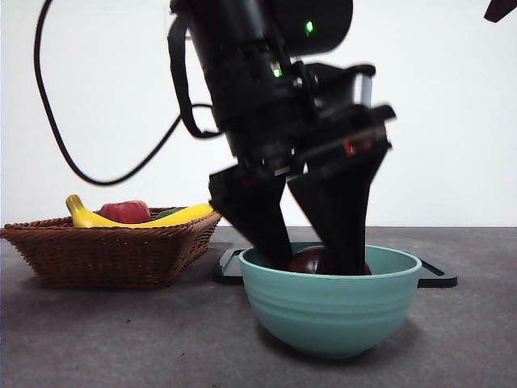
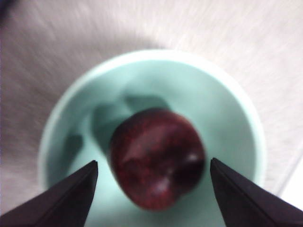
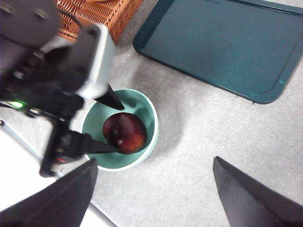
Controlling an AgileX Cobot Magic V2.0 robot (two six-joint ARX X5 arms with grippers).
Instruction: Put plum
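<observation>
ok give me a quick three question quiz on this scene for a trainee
1. True or false: the plum lies inside the green bowl.
2. Which gripper is at the bowl? A) left gripper B) right gripper
3. Fill in: the banana lies in the wicker ____.

Key
1. True; it sits in the bowl between the left gripper's jaws.
2. A. Its jaws stand open on either side of the plum; the right gripper waits apart, open.
3. basket, beside a red fruit.

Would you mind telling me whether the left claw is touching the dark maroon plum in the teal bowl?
Apart. The left wrist view shows teal bowl on both sides between the open left claw and the dark maroon plum.
</observation>
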